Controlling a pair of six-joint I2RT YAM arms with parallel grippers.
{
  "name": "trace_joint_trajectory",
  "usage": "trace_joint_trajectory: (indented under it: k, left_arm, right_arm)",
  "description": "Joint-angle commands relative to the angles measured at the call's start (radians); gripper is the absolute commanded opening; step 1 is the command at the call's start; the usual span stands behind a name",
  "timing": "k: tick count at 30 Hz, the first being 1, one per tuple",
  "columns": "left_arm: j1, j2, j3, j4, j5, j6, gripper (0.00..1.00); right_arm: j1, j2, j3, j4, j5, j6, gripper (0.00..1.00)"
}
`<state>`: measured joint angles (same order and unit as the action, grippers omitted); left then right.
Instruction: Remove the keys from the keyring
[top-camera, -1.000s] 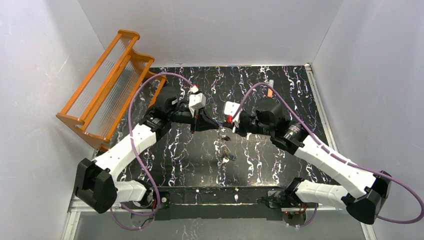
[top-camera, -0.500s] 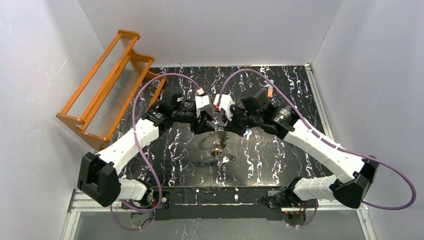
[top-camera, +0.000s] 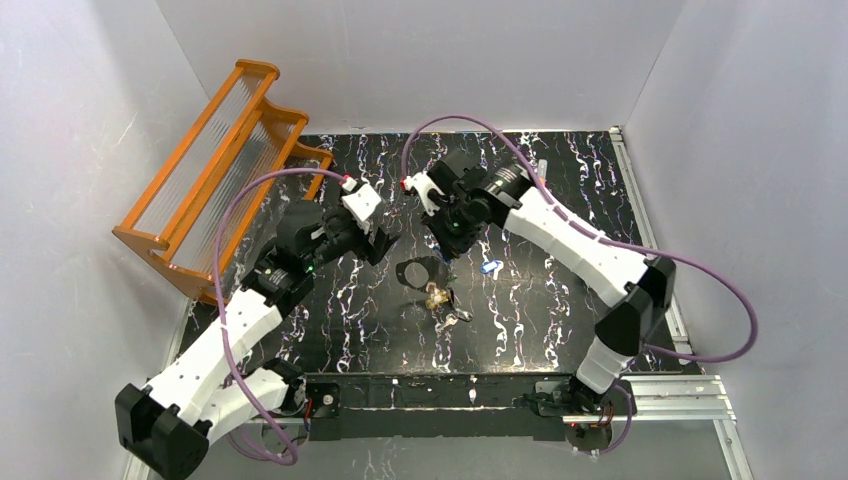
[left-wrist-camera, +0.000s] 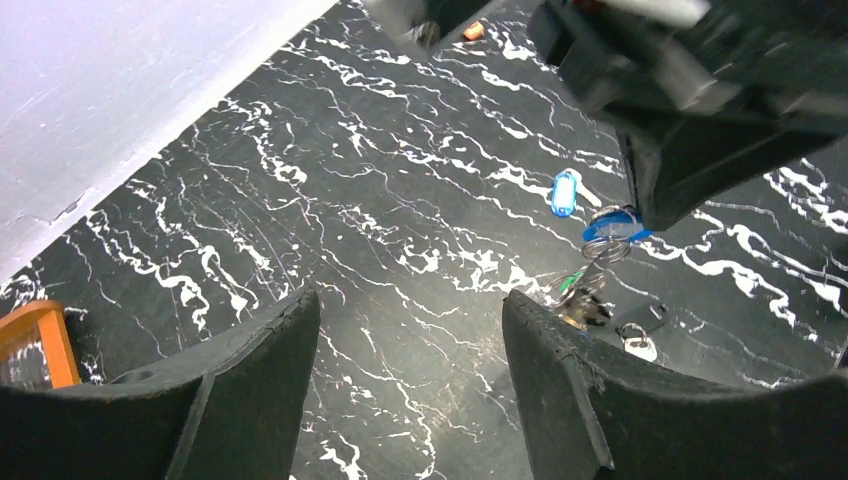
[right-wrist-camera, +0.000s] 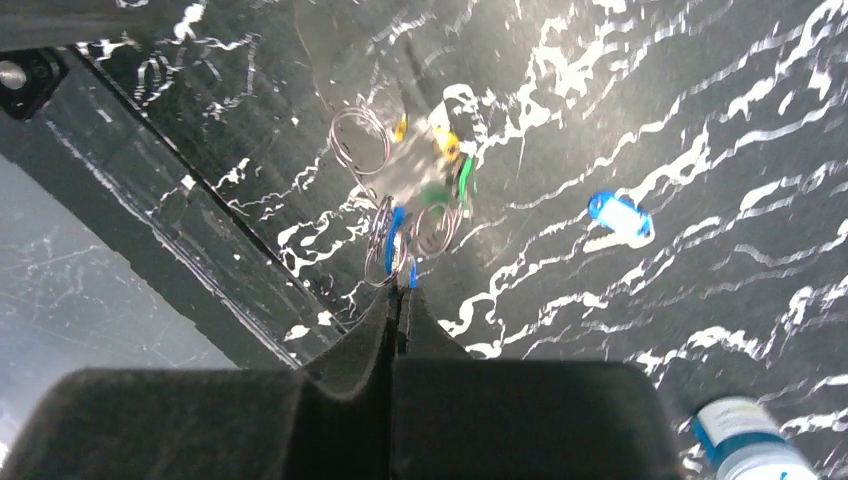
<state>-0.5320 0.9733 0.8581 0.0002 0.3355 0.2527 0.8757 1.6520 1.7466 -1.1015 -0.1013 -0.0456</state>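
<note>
Currently the black marbled table (top-camera: 350, 312) carries the work zone, with an orange rack (top-camera: 215, 165) at its far left, clear of the action.

1. Right gripper (right-wrist-camera: 398, 305): jaws fully closed, pinching the top of the bunch of keys (right-wrist-camera: 440, 190) at a blue piece. The bunch hangs straight below the fingertips, so its long axis runs near vertical, down toward the table.
2. Left gripper (left-wrist-camera: 410, 385): jaws spread wide, holding nothing. It stands well apart from the bunch. From these jaws the bunch lies ahead and to the right, below the right gripper.
3. Keyring (top-camera: 420, 271): in the top view the grey oval loop shows just below and left of the right gripper, with the keys clustered at its lower right edge. The wrist views are blurred, so whether the pinched blue piece is a key head or a small split ring beside it cannot be told.
4. Blue tag (right-wrist-camera: 620, 216): lies flat on the table, to the right of the bunch and not touching it.

Judgement: the right arm is the nearer one and acts as the holder. The free left arm would need to approach from the bunch's left and take one hanging key across its near-vertical axis.
</note>
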Motion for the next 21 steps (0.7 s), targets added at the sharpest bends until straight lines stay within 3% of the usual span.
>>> trace_joint_trajectory:
  k: [1,3,6,10,21]
  left_arm:
    - [-0.003,-0.069,-0.069,0.075,-0.085,-0.131,0.65]
    - [-0.005,-0.081,-0.104,0.100,-0.062,-0.169,0.65]
    - [-0.016,-0.086,-0.164,0.173,0.003,-0.236,0.64]
    - [-0.035,-0.074,-0.204,0.267,0.066,-0.330,0.63]
    - [-0.154,-0.027,-0.212,0.318,0.041,-0.541,0.51]
  right_arm:
    - [-0.002,0.089,0.105,-0.209,0.114,0.141,0.01]
    - [-0.004,0.133,0.115,-0.271,0.197,0.159,0.01]
    - [-0.009,0.130,0.110,-0.233,0.077,0.157,0.01]
    - [-0.033,0.142,0.138,-0.233,0.028,0.162,0.01]
    - [-0.046,0.164,0.177,-0.249,-0.065,0.183,0.01]
